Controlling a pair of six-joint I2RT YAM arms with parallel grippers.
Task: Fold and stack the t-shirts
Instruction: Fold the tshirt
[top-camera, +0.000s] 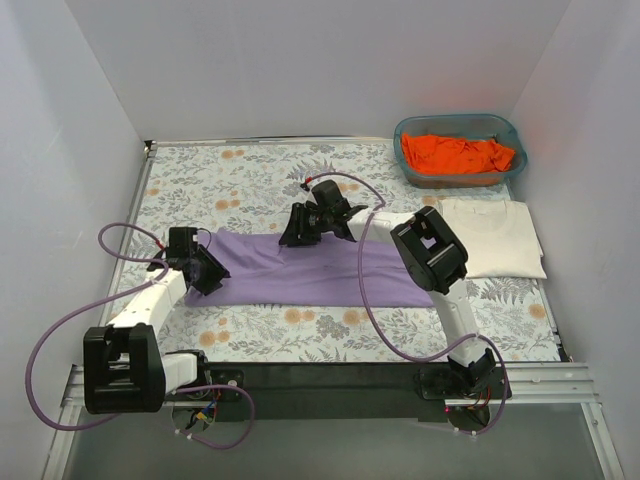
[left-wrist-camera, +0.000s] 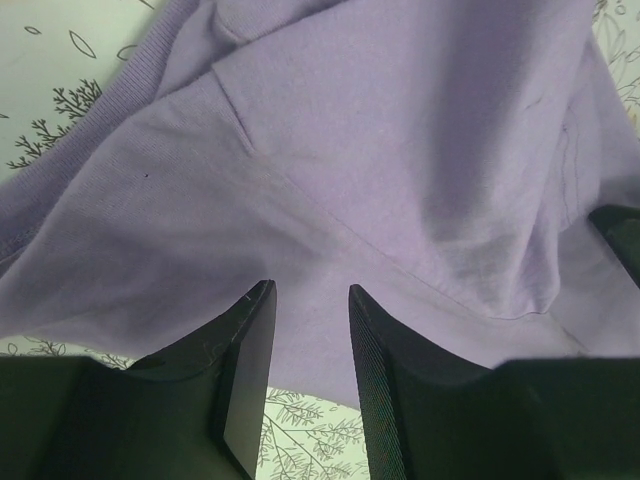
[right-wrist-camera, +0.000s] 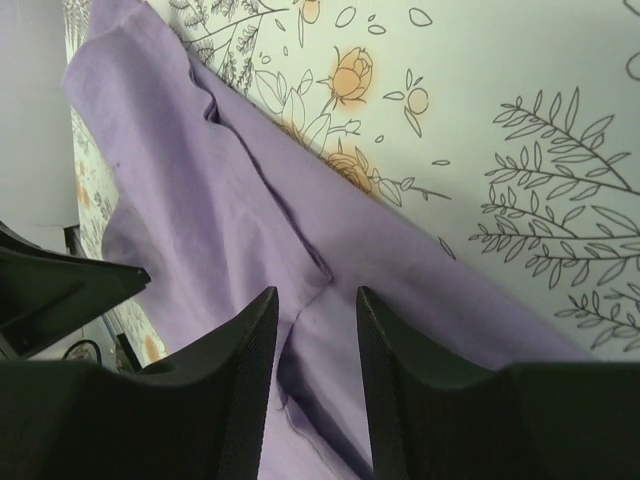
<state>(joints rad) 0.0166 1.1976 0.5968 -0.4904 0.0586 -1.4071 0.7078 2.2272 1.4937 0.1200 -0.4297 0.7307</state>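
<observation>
Left gripper (left-wrist-camera: 310, 290): fingers a narrow gap apart at the left end of the lavender t-shirt (top-camera: 320, 270). The shirt's near hem lies inside the gap. Cannot tell whether the pads bite the cloth.

Right gripper (right-wrist-camera: 315, 292): fingers likewise a narrow gap apart, set astride a raised fold along the shirt's far edge, near its middle. Cloth fills the gap; a firm pinch cannot be confirmed.

Lavender t-shirt: lies as a long band across the middle of the floral tablecloth (top-camera: 250, 170), running left to right between the two arms, with creases and a seam showing in the left wrist view.

Cream-white t-shirt (top-camera: 490, 235): folded flat on the right side of the table, just beside the lavender shirt's right end.

Orange t-shirt (top-camera: 455, 153): crumpled inside the teal basket (top-camera: 400, 135) at the far right corner, behind the cream one.
</observation>
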